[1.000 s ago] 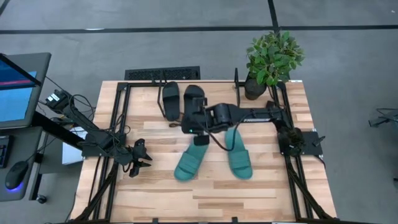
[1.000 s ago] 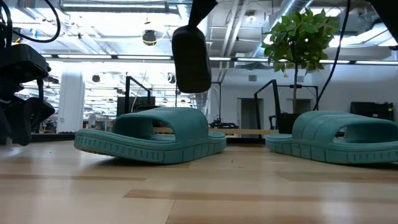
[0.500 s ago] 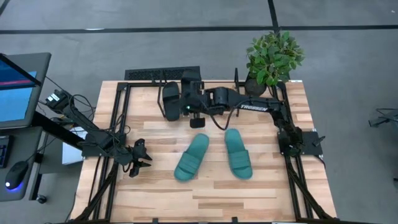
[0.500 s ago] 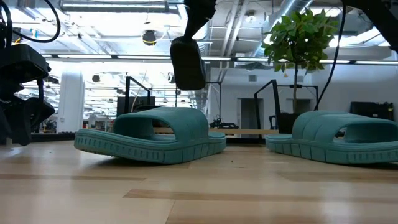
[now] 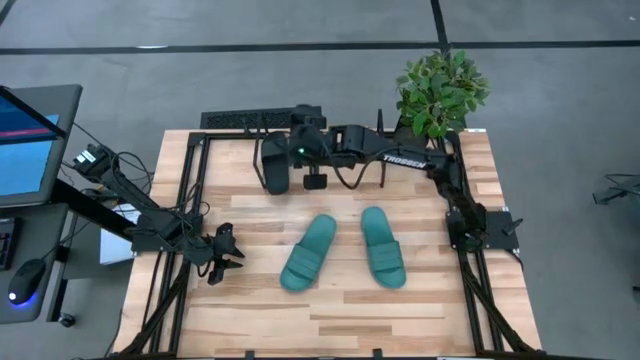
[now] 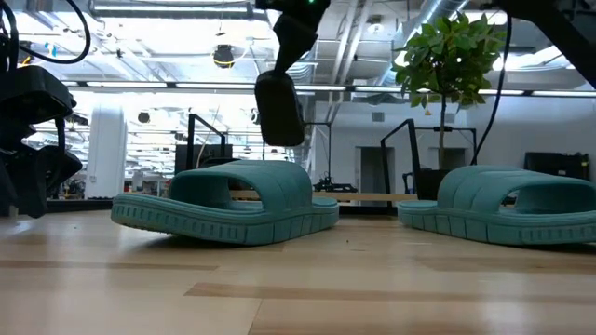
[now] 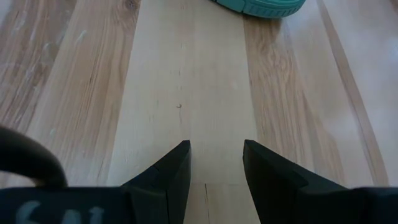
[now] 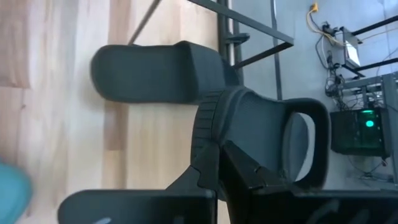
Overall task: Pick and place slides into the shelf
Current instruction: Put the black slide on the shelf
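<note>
Two teal slides lie flat, soles down, at mid-frame of the high view, apart; the left one (image 5: pixel 307 253) angled, the right one (image 5: pixel 382 246) nearly straight; one black slide (image 5: pixel 273 162) lies at the upper centre beside the shelf (image 5: pixel 262 120); the other black slide (image 8: pixel 261 140) hangs lifted, clamped in the right gripper (image 5: pixel 305 150).

Two matte-black, slender jointed arms work the bench: the right arm (image 5: pixel 400 165) bears white lettering on its forearm and looped black cable; the left arm (image 5: pixel 150 215) trails cables, its gripper (image 7: pixel 214 171) showing two blunt dark fingers.
</note>
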### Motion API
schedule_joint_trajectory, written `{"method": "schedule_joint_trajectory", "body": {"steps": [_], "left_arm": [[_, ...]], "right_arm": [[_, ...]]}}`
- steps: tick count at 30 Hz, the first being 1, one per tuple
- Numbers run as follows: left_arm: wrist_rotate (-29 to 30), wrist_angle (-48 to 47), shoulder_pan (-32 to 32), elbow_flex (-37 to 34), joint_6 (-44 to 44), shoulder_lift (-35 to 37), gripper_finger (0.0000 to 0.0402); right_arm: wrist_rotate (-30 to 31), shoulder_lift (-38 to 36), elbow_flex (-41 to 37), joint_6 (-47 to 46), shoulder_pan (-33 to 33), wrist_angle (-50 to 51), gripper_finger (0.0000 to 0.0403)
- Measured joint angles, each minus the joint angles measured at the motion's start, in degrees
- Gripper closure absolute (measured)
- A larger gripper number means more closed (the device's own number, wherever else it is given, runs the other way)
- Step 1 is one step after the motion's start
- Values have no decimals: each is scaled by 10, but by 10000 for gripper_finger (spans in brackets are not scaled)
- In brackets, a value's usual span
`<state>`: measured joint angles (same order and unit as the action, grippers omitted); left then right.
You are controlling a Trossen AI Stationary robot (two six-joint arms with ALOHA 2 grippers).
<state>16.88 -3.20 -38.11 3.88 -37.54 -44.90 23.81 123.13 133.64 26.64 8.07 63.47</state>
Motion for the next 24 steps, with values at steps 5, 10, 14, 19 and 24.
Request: {"method": "schedule_joint_trajectory", "body": {"steps": [5, 10, 14, 19, 24], "left_arm": [[0, 0, 0, 0, 0, 0, 267], [0, 0, 0, 0, 0, 0, 267], [0, 0, 0, 0, 0, 0, 267], [0, 0, 0, 0, 0, 0, 267], [0, 0, 0, 0, 0, 0, 267]], "right_arm": [[-14, 0, 0, 9, 15, -11, 403], [-23, 0, 0, 13, 27, -20, 403], [-30, 0, 0, 13, 34, -31, 403], [-31, 0, 0, 3, 33, -32, 403], [-34, 0, 0, -18, 33, -34, 403]]}}
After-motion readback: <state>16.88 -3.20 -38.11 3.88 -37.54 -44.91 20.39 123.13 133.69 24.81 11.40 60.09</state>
